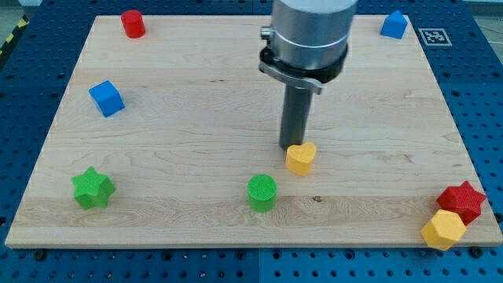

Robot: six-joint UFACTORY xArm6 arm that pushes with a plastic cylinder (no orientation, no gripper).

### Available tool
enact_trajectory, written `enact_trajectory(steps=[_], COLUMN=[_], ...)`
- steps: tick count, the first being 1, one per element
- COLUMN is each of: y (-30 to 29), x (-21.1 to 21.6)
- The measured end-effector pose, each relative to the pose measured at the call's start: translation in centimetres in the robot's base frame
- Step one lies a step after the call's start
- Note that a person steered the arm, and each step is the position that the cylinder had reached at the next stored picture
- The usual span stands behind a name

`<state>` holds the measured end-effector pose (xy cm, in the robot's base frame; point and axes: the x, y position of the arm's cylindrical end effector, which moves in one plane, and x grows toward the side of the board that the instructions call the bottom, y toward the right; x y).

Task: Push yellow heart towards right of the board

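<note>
The yellow heart (301,158) lies on the wooden board (196,118) a little right of centre, toward the view's bottom. My tip (291,148) stands right at the heart's upper left edge, touching or almost touching it. The rod hangs from the grey arm head (308,35) at the view's top centre.
A green cylinder (262,192) sits below and left of the heart. A green star (93,188) is at the bottom left. A blue cube (106,98) is at the left. A red cylinder (133,23) is at the top left. A blue block (393,25) is at the top right. A red star (462,201) and a yellow hexagon (444,229) sit at the bottom right corner.
</note>
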<state>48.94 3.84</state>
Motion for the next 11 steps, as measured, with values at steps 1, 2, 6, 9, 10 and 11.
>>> enact_trajectory(steps=[1,2,6,9,10,11], y=[-1.7,-1.7,2.8,1.8,1.9,3.8], x=[0.9,4.5,3.8,1.3,-0.8,-0.8])
